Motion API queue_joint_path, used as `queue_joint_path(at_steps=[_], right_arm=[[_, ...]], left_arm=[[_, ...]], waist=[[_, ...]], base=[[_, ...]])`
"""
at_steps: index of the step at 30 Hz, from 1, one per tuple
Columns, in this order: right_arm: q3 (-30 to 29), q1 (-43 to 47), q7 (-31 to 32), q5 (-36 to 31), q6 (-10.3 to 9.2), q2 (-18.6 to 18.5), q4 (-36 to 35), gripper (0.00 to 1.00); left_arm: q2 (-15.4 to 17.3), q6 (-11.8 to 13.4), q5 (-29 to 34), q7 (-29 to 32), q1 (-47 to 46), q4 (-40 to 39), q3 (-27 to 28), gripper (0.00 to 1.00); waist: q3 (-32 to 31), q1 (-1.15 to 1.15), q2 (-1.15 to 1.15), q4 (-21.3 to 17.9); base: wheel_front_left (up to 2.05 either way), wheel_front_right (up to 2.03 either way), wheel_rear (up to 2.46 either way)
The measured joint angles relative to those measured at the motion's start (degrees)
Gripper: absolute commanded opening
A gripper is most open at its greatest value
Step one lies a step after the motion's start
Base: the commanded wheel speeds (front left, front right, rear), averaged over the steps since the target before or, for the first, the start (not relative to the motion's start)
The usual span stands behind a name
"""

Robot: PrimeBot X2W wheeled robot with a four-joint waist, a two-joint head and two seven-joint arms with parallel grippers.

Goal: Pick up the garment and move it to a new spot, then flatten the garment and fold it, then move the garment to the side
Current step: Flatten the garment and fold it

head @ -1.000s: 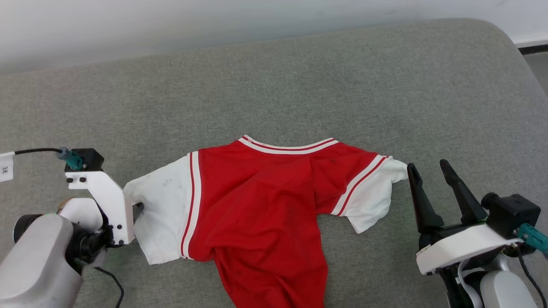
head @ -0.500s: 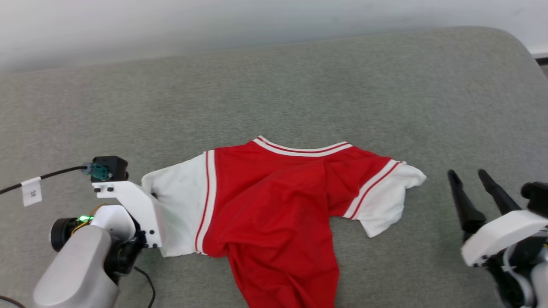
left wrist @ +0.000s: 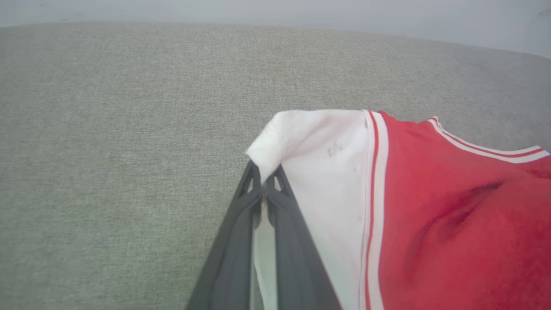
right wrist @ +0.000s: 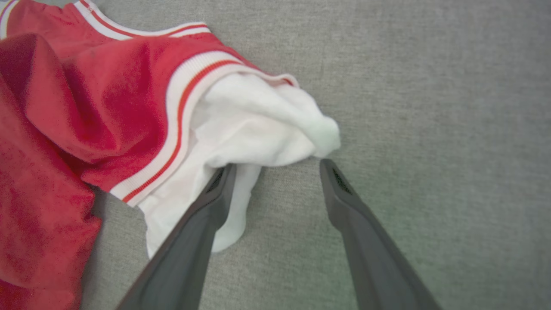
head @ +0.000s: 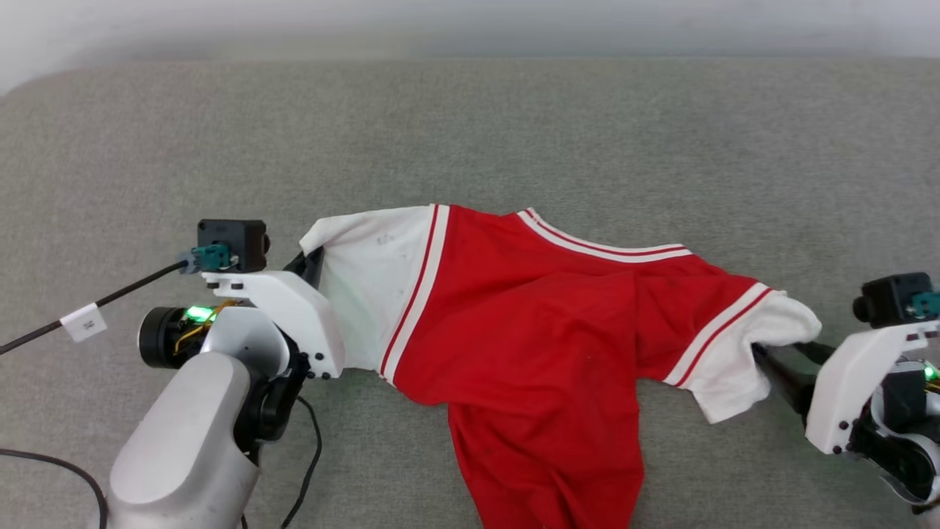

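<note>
Red thin-fabric jersey with white sleeves [head: 543, 330] is lying rumpled, unfolded, on grey woven cushion [head: 514, 125] in head view. Left wrist view: left gripper [left wrist: 263, 175] is clamping one sleeve edge. Right wrist view: right gripper [right wrist: 277, 165] jaws are standing apart at the other sleeve. Judging pickup beginning; moving, flattening, folding remaining.

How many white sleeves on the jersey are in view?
2 on the garment: left sleeve, pinched in the left gripper, jaws shut; right sleeve, at the tips of the open right gripper.
</note>
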Motion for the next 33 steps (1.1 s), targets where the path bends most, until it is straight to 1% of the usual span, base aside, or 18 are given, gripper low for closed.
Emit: queue_joint_path(at_steps=[3,7,8,9,10,11,16,19,23,27,33], right_arm=[[2.2,-1.6,2.0,0.8,0.00,-0.2,1.3,1.00],[3.7,-4.5,4.6,1.4,0.04,-0.3,5.5,1.00],[4.4,-5.2,5.1,1.3,0.05,-0.3,6.3,0.93],[4.6,-5.8,5.5,1.7,0.07,-0.2,7.3,0.48],[4.7,-6.1,5.6,2.4,0.04,-0.1,8.0,0.16],[5.1,-6.6,5.8,2.4,0.04,-0.2,8.7,0.00],[7.1,-8.1,4.4,2.5,0.01,-0.5,10.5,0.00],[7.7,-9.0,2.4,0.5,0.07,-1.0,11.4,0.00],[6.5,-11.4,0.5,-3.1,0.02,-1.8,13.9,0.00],[6.2,-14.4,-0.2,-5.9,0.02,-1.8,15.5,0.00],[6.8,-20.8,-0.1,-9.7,0.02,-2.0,18.7,0.00]], left_arm=[[-0.3,0.0,0.4,-0.4,-0.2,-0.8,-0.6,0.00],[-0.9,-0.1,0.7,-0.8,-0.5,-1.1,-1.2,0.00],[-1.0,-0.1,0.7,-0.9,-0.7,-1.1,-1.3,0.00],[-1.1,-0.2,0.8,-0.9,-0.8,-1.1,-1.5,0.00],[-1.1,-0.4,0.8,-0.9,-0.9,-1.0,-1.6,0.00],[-1.1,-0.5,0.8,-0.9,-1.0,-0.9,-1.7,0.00],[-0.9,-0.1,0.6,-0.9,-1.0,-0.1,-1.6,0.00],[-0.3,-0.1,0.6,-0.9,-1.0,0.0,-1.5,0.00],[0.4,-0.1,0.7,-1.1,-1.8,0.5,-1.0,0.00],[0.9,-0.6,0.6,-1.7,-4.1,2.0,-0.4,0.00],[0.3,-3.0,-1.8,-0.9,-10.0,8.8,1.2,0.00]], waist=[[1.1,0.00,0.00,0.8],[2.1,0.00,0.00,1.5],[2.2,-0.01,0.00,1.6],[2.3,-0.01,0.00,1.7],[2.3,-0.01,0.00,1.8],[2.3,-0.01,0.00,1.9],[1.4,-0.01,0.00,1.5],[0.2,-0.01,0.00,1.1],[-2.2,-0.01,0.00,0.3],[-5.3,-0.01,0.00,-0.4],[-9.9,-0.01,0.00,-1.4]], base=[[0.00,0.00,0.00],[0.00,0.00,0.00],[0.00,0.00,0.00],[0.00,0.00,0.00],[0.00,0.00,0.00],[0.00,0.00,0.00],[0.00,0.00,0.00],[0.00,0.00,0.00],[0.00,0.00,0.00],[0.00,0.00,0.00],[0.00,0.00,0.00]])
